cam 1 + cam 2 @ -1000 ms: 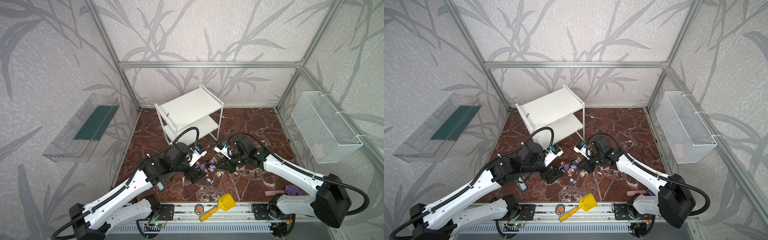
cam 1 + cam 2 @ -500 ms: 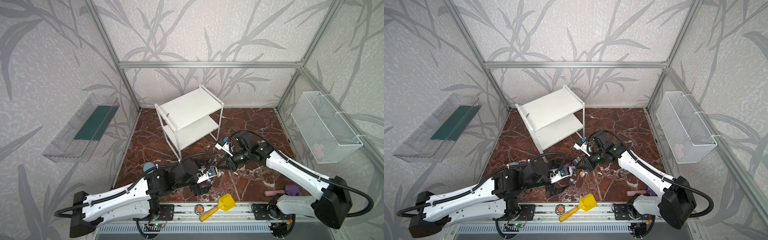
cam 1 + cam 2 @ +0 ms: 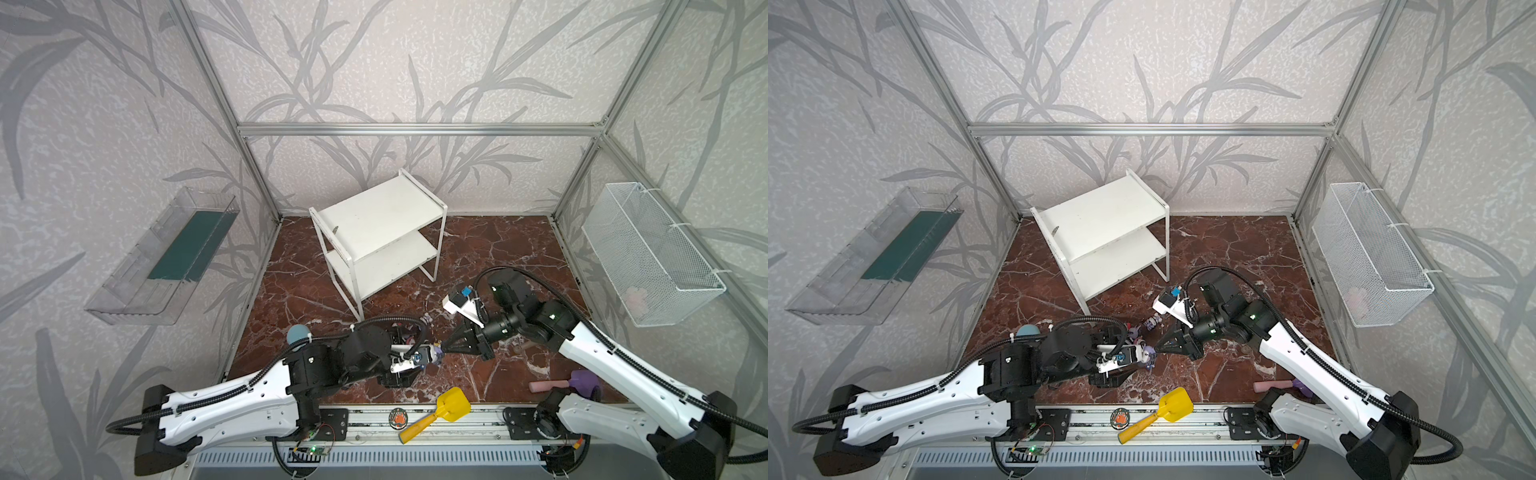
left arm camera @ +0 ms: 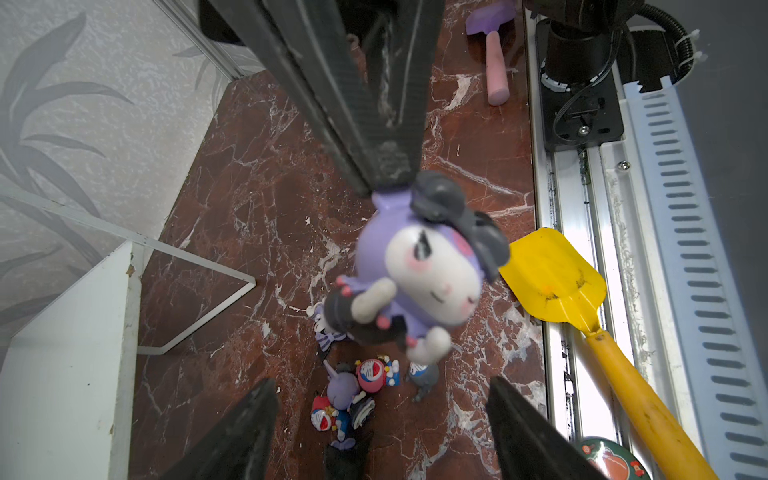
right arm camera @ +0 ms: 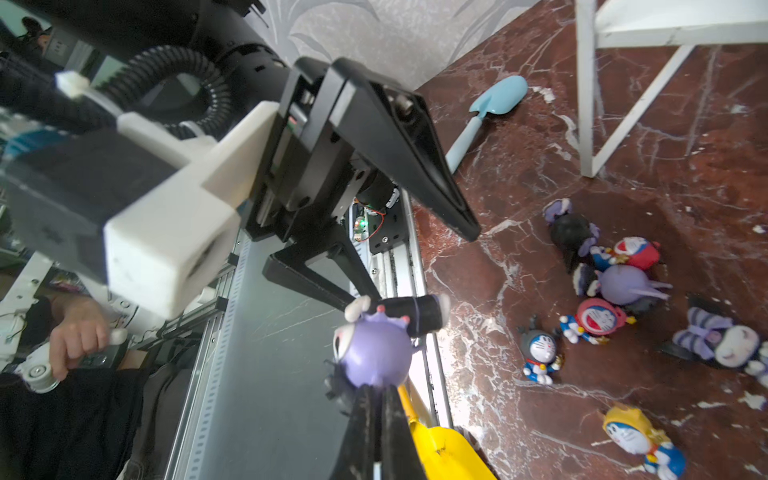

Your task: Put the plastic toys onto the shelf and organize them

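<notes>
Purple toy hangs in the air above the desk, near the front rail and well apart from the shelf; your right fingers are closed tight on the pointed tip at the top of its head.

Its long axis runs head to feet along the line between your two arms; the head end points to the right fingers, the feet point toward the left wrist camera, and the white face is turned partly to that camera too; in both top views it shows only as a small purple spot between the two arms' tips.

Your left fingers stand wide apart, one on each side of the toy's feet end; in the left wrist view they are clear of it; in the right wrist view one fingertip comes close to a white hand of the toy, and you cannot tell whether it touches.

The other toys lie in a loose cluster on the desk below, some on their sides, near the shelf's front leg; a yellow scoop lies across the front rail; the shelf stands toward the back wall, turned at an angle.
</notes>
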Robot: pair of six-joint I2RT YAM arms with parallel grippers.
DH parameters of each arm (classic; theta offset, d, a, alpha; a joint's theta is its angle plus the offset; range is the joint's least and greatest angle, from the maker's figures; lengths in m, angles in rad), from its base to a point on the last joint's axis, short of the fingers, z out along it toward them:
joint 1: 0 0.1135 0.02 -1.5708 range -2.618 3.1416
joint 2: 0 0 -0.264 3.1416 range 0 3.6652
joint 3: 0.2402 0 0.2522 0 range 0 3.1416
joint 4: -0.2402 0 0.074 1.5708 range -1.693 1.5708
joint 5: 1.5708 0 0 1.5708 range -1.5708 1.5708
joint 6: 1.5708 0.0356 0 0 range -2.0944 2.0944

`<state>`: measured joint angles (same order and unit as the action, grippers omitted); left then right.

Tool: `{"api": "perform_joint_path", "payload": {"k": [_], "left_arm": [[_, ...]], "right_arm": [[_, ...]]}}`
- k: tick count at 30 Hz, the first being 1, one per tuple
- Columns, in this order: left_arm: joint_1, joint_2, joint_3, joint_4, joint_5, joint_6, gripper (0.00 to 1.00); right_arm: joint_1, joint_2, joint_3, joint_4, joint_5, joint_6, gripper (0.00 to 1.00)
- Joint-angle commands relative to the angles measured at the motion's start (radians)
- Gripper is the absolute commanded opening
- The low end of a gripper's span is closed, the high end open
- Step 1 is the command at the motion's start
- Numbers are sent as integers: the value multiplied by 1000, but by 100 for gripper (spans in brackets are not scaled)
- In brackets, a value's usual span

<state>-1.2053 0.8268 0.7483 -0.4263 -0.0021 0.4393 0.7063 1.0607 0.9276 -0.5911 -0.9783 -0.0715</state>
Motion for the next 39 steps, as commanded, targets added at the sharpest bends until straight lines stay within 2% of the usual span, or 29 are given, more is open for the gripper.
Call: {"api": "perform_joint_path", "payload": {"k": [1, 8, 13, 15, 23, 28, 30, 34, 39], "left_arm": [[-4, -42, -10, 56, 43, 54, 79], [-5, -42, -9, 71, 141, 57, 78], [-19, -34, -6, 68, 186, 53, 67], [-29, -25, 0, 55, 182, 54, 61], [-47, -16, 0, 51, 177, 59, 47], [-51, -15, -8, 70, 132, 50, 39], [-53, -5, -12, 94, 66, 33, 29], [-70, 33, -10, 121, -32, 8, 20], [-103, 56, -30, 244, -116, -14, 8]], "right_arm": [[23, -2, -5, 4, -79, -38, 0], [60, 34, 3, 3, -132, -41, 0], [73, 61, 25, -4, -165, -48, 0], [78, 75, 40, -20, -169, -61, 0], [81, 116, 81, -63, -170, -94, 0], [81, 107, 85, -58, -139, -93, 1], [81, 104, 84, -55, -125, -91, 3], [79, 96, 83, -50, -101, -89, 3], [76, 99, 77, -27, -79, -78, 16]]}}
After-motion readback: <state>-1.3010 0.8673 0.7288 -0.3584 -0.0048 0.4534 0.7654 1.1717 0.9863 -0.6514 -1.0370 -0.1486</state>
